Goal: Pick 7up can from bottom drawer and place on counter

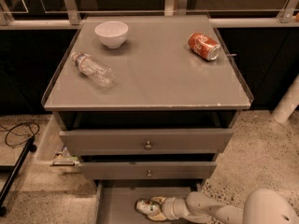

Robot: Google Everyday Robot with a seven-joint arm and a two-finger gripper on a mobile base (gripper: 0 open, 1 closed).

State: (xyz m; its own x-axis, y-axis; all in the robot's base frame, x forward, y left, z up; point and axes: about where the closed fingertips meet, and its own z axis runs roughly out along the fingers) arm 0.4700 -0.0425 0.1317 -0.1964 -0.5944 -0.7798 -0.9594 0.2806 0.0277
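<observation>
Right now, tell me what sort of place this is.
Probably a mock kitchen or lab: counter with bowl, speckled floor. The gripper is in the bottom drawer at the 7up can.

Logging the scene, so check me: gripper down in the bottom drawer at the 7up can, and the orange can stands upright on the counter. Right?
Not quite. The camera view shows the orange can lying on its side on the counter. The rest holds: the gripper is down in the bottom drawer at the 7up can.

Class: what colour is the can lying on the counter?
Orange-red soda can, camera view; gripper is in the bottom drawer.
</observation>
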